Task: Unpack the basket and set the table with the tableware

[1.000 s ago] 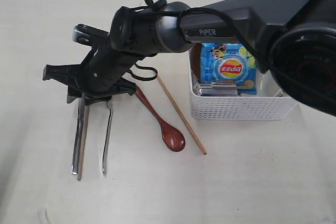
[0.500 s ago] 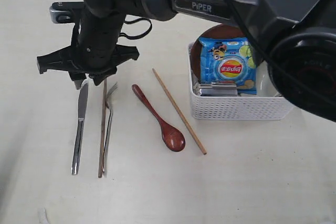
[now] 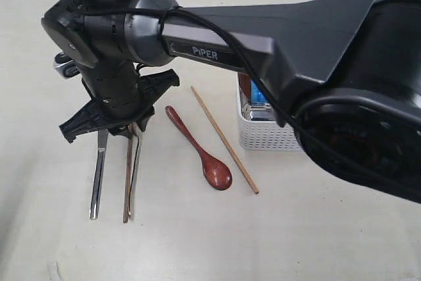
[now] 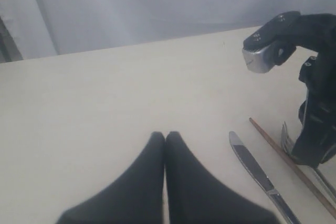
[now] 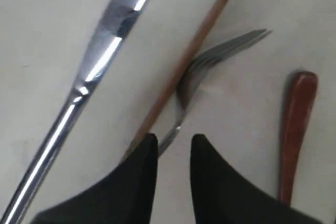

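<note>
Fork point(image 5: 210, 59) and chopstick point(image 5: 194, 45) flat on the table point(image 3: 329, 241), touching, both running down toward the right gripper point(image 5: 173, 139). Jaws a little apart, small gap showing. Knife point(image 5: 113, 30) just beside the chopstick, spoon point(image 5: 296, 114) near the fork's other side, second chopstick point(image 3: 223, 137) past it. Left gripper point(image 4: 165, 136) high over bare table, jaws pressed together, knife tip near. Basket point(image 3: 270, 137) mostly hidden behind the arm point(image 3: 276, 31), bit of blue bag point(image 3: 258, 97) inside.

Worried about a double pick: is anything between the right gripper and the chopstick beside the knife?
Nothing lies over the chopstick, but the fork rests against it, and both run under the slightly open right gripper, so closing may catch both.
</note>
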